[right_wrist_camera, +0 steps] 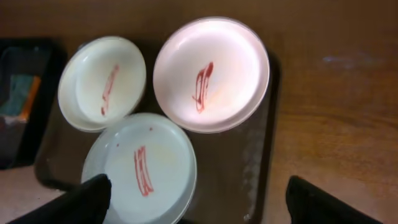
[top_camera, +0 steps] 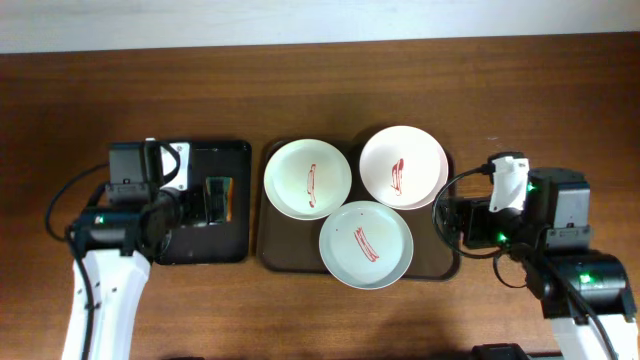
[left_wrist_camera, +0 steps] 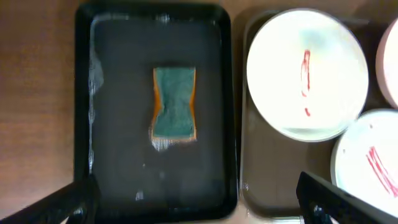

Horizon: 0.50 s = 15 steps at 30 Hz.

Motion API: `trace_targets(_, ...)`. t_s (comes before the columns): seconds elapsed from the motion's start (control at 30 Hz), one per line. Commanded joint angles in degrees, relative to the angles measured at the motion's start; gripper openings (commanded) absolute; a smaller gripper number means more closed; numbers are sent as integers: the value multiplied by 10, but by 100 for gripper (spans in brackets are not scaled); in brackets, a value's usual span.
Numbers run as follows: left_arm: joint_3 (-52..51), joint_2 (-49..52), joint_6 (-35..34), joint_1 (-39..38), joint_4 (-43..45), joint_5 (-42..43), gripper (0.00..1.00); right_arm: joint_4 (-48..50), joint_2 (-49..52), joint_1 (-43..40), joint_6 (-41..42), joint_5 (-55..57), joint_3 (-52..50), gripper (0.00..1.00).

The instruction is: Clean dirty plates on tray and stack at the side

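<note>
Three plates lie on the dark brown tray (top_camera: 290,252), each with a red smear: a white plate (top_camera: 307,178) at the left, a white plate (top_camera: 402,167) at the back right, and a pale bluish plate (top_camera: 366,244) in front. My left gripper (top_camera: 198,205) is open and empty over the black tray, short of the sponge; in the left wrist view its fingers (left_wrist_camera: 198,186) are spread wide. My right gripper (top_camera: 447,216) is open and empty at the brown tray's right edge; in the right wrist view (right_wrist_camera: 198,190) it hovers above the tray (right_wrist_camera: 242,168) next to the bluish plate (right_wrist_camera: 142,168).
A smaller black tray (top_camera: 235,245) stands left of the brown tray and holds a green and orange sponge (left_wrist_camera: 175,102). The black tray's floor (left_wrist_camera: 124,93) looks wet. Bare wooden table (top_camera: 540,90) lies to the right and behind.
</note>
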Motion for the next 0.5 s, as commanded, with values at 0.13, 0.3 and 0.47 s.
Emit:
trace_targets(0.13, 9, 122, -5, -2, 83, 10, 87, -54, 144, 3, -1, -24, 8, 65)
trace_targets(0.3, 10, 252, -5, -2, 128, 8, 68, -52, 278, 3, -8, -62, 8, 60)
trace_targets(0.47, 10, 315, -5, -2, 161, 6, 53, -41, 316, 3, -8, -62, 8, 59)
